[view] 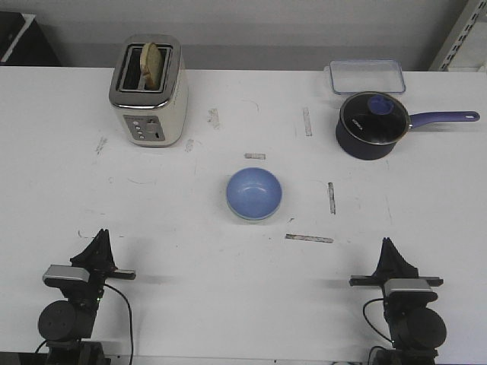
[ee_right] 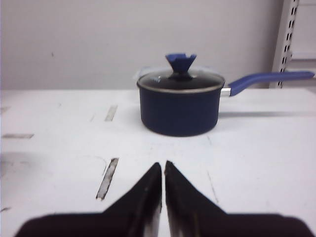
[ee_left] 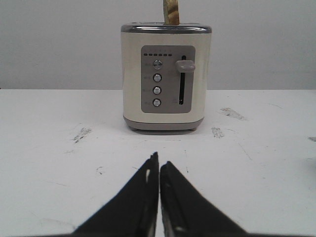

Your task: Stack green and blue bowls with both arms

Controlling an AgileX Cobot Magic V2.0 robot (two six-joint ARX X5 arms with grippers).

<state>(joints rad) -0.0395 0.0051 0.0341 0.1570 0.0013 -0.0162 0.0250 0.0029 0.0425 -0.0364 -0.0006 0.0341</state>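
Blue bowl (view: 254, 193) sits mid-table, upright; a pale green rim peeks under its near-left edge, so I judge the green bowl (view: 230, 207) is nested beneath it. Left gripper (ee_left: 159, 165) and right gripper (ee_right: 163, 167) rest near the front corners, jaws together, holding nothing. The bowls look light, rigid, smooth, likely slippery; I'd pinch the rim wall, not the curved side.

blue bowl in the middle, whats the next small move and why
Probably none beyond a check: the blue bowl already seems nested in a pale green one, whose rim peeks out beneath. Both the left pincer and right pincer are shut, empty, and parked near the table's front edge.
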